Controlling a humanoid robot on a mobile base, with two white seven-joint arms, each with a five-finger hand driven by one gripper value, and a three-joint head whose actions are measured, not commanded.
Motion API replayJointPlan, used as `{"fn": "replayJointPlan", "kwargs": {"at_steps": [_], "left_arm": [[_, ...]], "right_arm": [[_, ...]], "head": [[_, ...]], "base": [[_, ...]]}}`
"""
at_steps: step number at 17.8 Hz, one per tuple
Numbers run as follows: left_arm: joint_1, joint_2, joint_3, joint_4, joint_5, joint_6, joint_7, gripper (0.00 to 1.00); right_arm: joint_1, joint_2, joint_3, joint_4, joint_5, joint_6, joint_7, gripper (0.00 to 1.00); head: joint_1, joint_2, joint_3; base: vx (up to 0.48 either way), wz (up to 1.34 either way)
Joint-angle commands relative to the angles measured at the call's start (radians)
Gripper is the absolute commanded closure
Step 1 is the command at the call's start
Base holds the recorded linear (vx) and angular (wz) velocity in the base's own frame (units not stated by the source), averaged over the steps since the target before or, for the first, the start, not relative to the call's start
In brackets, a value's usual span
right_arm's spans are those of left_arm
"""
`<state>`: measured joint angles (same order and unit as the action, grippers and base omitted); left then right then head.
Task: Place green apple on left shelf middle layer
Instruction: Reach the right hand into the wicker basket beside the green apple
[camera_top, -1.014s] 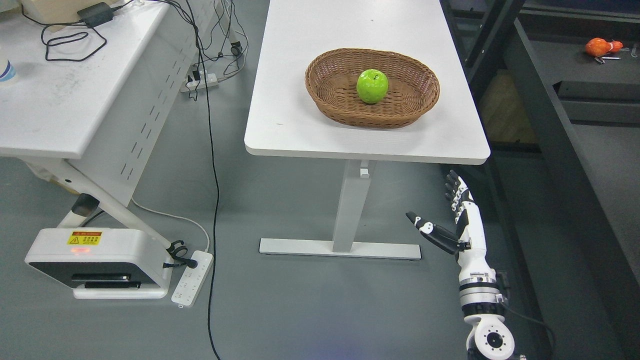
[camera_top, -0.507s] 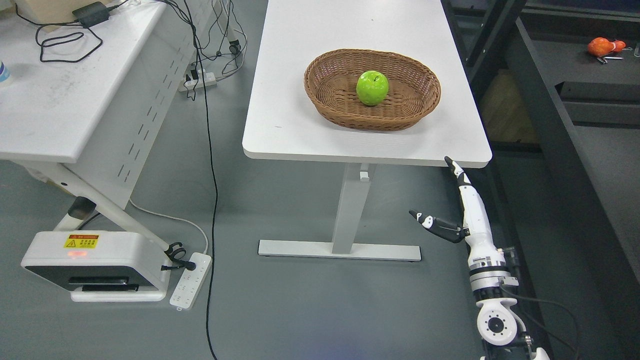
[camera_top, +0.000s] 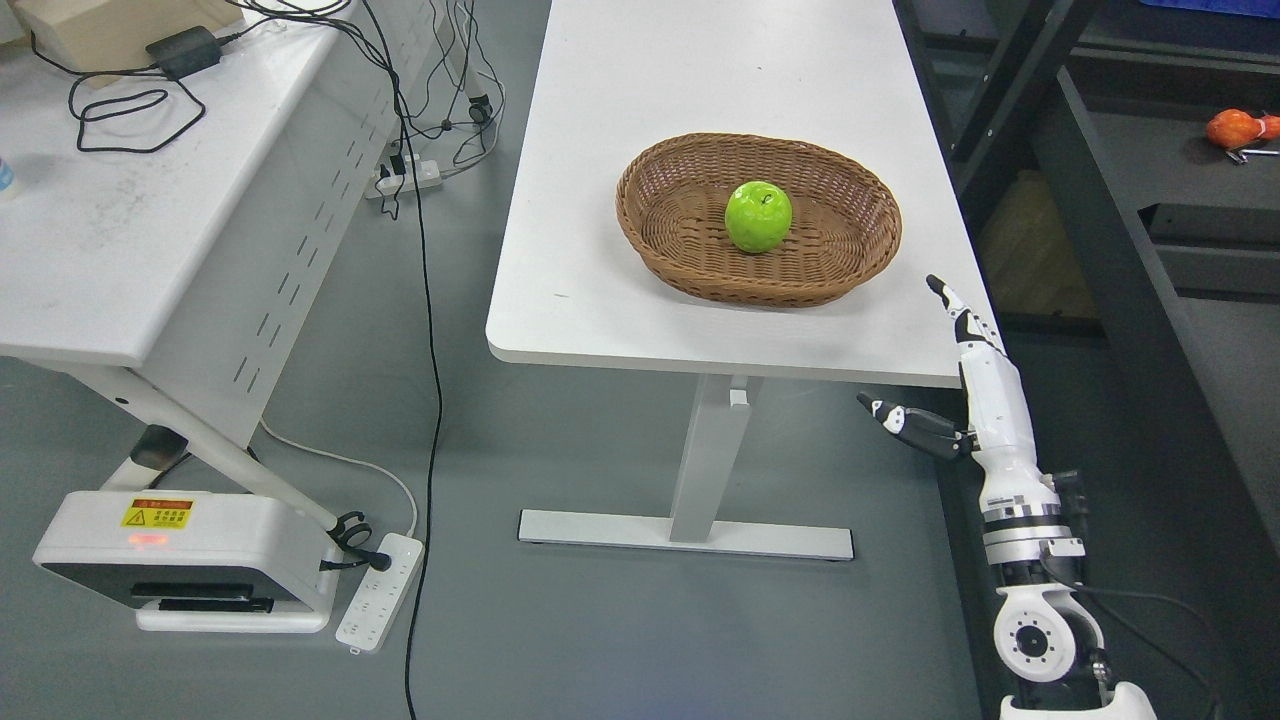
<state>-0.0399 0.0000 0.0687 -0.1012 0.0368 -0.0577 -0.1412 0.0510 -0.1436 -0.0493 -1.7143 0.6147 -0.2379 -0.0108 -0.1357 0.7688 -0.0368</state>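
Note:
A green apple (camera_top: 758, 215) lies in the middle of a brown wicker basket (camera_top: 680, 235) on a white table (camera_top: 600, 300). My right hand (camera_top: 935, 365) comes in from the lower right. It is open, with its fingers straight and its thumb spread to the left. It is at the table's front right corner, its fingertips (camera_top: 940, 290) over the edge, to the right of the basket and apart from it. The hand holds nothing. The left arm is out of view.
A second white table (camera_top: 120, 250) with cables stands at the left. A white device (camera_top: 180, 545) and a power strip (camera_top: 378, 590) lie on the floor. Dark shelving (camera_top: 1150, 200) at the right holds an orange object (camera_top: 1232, 128).
My right hand has risen from below the table to its front right corner. The camera has shifted, so the whole picture sits lower and a little to the right.

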Motion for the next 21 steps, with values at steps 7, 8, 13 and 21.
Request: {"fn": "replayJointPlan", "kwargs": {"at_steps": [7,8,13,21], "left_arm": [[0.000,0.017,0.000,0.000,0.000,-0.001,0.000,0.00],[0.000,0.017,0.000,0.000,0.000,0.001,0.000,0.00],[0.000,0.017,0.000,0.000,0.000,-0.001,0.000,0.00],[0.000,0.017,0.000,0.000,0.000,0.001,0.000,0.00]], "right_arm": [[-0.052,0.009,-0.070,-0.010,-0.059,-0.020,0.012,0.00],[-0.062,0.010,-0.066,-0.010,-0.059,-0.018,0.012,0.00],[-0.077,0.030,0.021,-0.007,-0.056,0.008,0.032,0.00],[-0.194,0.071,0.203,0.211,0.003,0.066,0.167,0.00]], "head": [[0.0000,0.000,0.000],[0.0000,0.000,0.000],[0.0000,0.000,0.000],[0.0000,0.000,0.000]], "base": [[0.155,0.08],[0.159,0.03],[0.144,0.00],[0.116,0.00]]}}
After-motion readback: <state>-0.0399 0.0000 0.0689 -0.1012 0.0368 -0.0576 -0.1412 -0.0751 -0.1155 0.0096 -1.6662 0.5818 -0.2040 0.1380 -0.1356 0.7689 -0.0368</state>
